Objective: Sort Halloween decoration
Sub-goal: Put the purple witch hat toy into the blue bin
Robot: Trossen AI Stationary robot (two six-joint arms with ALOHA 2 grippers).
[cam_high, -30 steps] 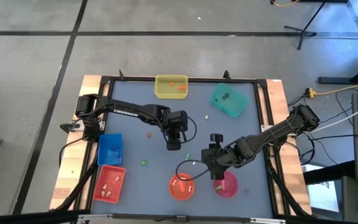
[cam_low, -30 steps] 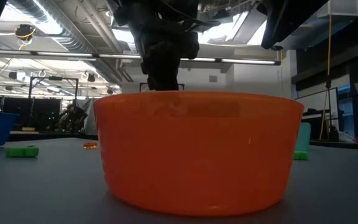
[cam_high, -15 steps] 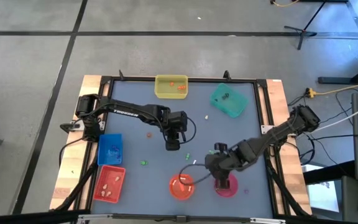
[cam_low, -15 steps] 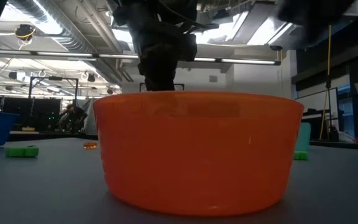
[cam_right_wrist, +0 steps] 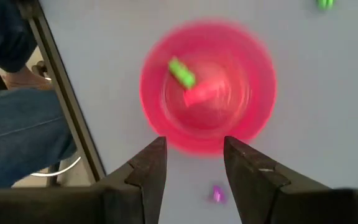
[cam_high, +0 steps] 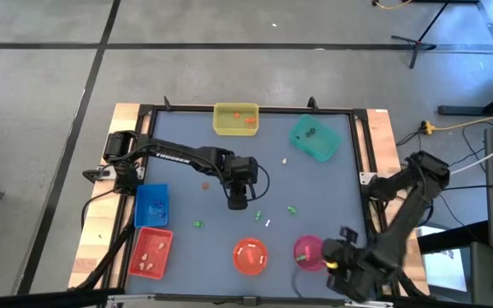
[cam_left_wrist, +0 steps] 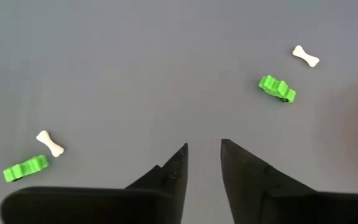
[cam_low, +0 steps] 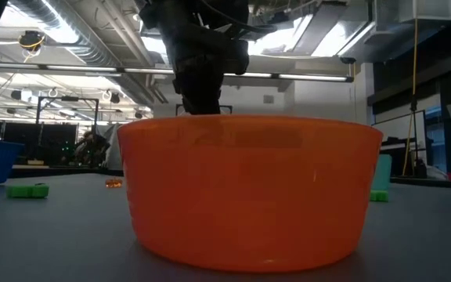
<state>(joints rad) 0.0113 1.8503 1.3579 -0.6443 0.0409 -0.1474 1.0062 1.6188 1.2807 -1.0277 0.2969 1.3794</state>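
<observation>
The Halloween decoration lies as tiny trinkets on the grey table. Two green ones point(cam_left_wrist: 277, 88) point(cam_left_wrist: 25, 168) and two white bones point(cam_left_wrist: 306, 55) point(cam_left_wrist: 50, 142) lie ahead of my left gripper point(cam_left_wrist: 204, 149). That gripper point(cam_high: 239, 203) hangs open over the table's middle with nothing between its fingers. My right gripper point(cam_right_wrist: 194, 149) is open at the near right point(cam_high: 330, 259), beside the pink bowl point(cam_right_wrist: 207, 87). A green trinket point(cam_right_wrist: 181, 72) lies in that bowl. A small purple one point(cam_right_wrist: 217, 194) lies on the table below the right fingers.
The orange bowl point(cam_high: 250, 256) stands left of the pink bowl point(cam_high: 309, 253). A yellow tray point(cam_high: 235, 119) and a teal tray point(cam_high: 314, 137) stand at the far edge, a blue tray point(cam_high: 151, 205) and a red tray point(cam_high: 151, 252) at the left. A person's leg point(cam_right_wrist: 17, 143) shows beyond the table's frame.
My right gripper has swung from over the table's middle, past the pink bowl, toward the near right corner, rolling its wrist and sinking a little. The trinkets that its arm covered now show. My left arm has kept still.
</observation>
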